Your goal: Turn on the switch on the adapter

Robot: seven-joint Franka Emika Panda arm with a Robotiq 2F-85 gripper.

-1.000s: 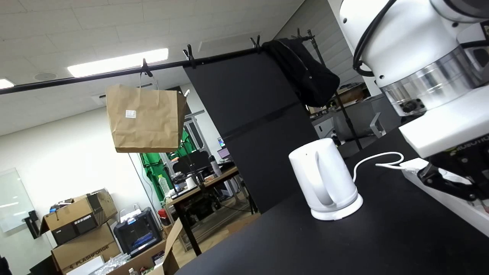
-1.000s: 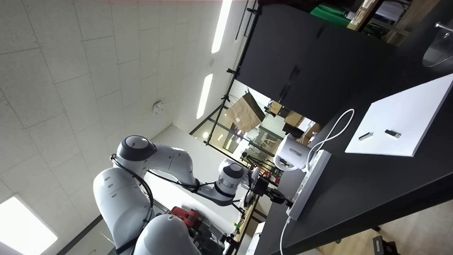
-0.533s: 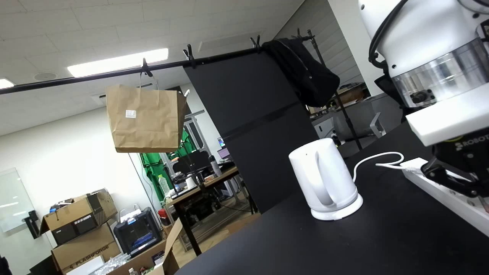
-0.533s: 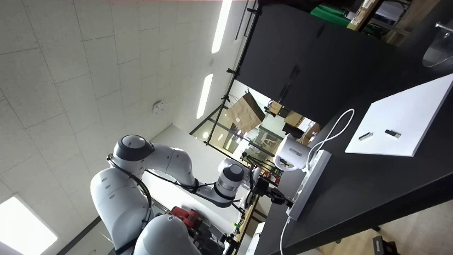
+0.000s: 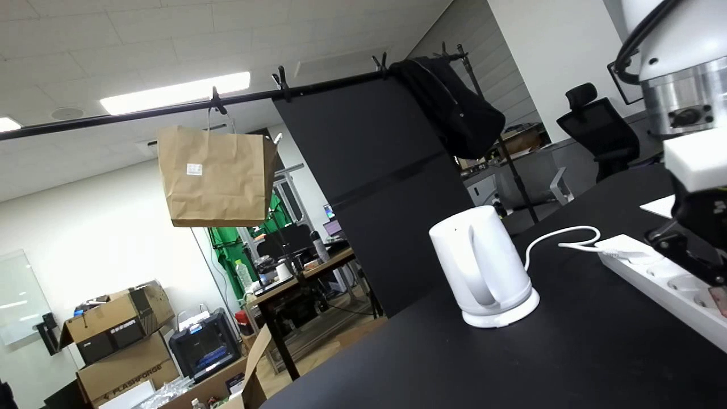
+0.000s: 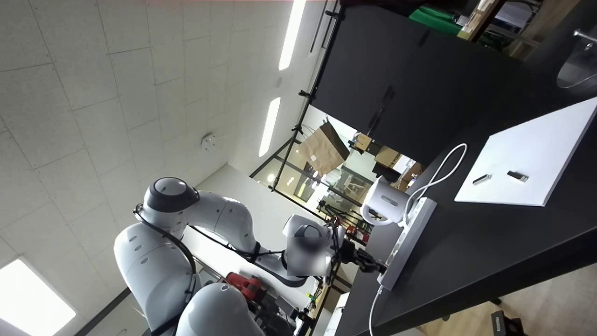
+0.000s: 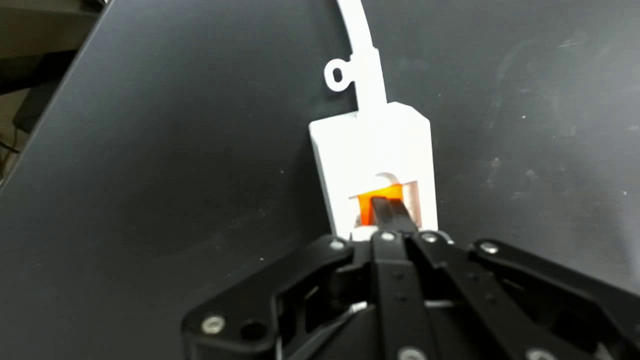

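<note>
"What do you have on the black table (image 5: 443, 363)?"

"You have a white kettle (image 5: 471, 261) standing on its round base (image 5: 502, 312) — and a white panel (image 6: 531, 154) with two small dark pieces (image 6: 482, 179) on it."

"And beyond it?"

"You see a brown paper bag (image 5: 216, 176) hanging from a black rail (image 5: 329, 83), black cloth (image 5: 451, 108) draped farther along — and cardboard boxes (image 5: 128, 366) stacked beside a 3D printer (image 5: 205, 343)."

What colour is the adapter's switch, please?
The switch, partly covered, is orange, clearest in the wrist view.

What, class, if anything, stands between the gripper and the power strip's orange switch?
Nothing visible does. In the wrist view, the closed gripper partly covers the orange switch on the power strip; contact is unclear. The white kettle stands towards the strip's other end.
</note>
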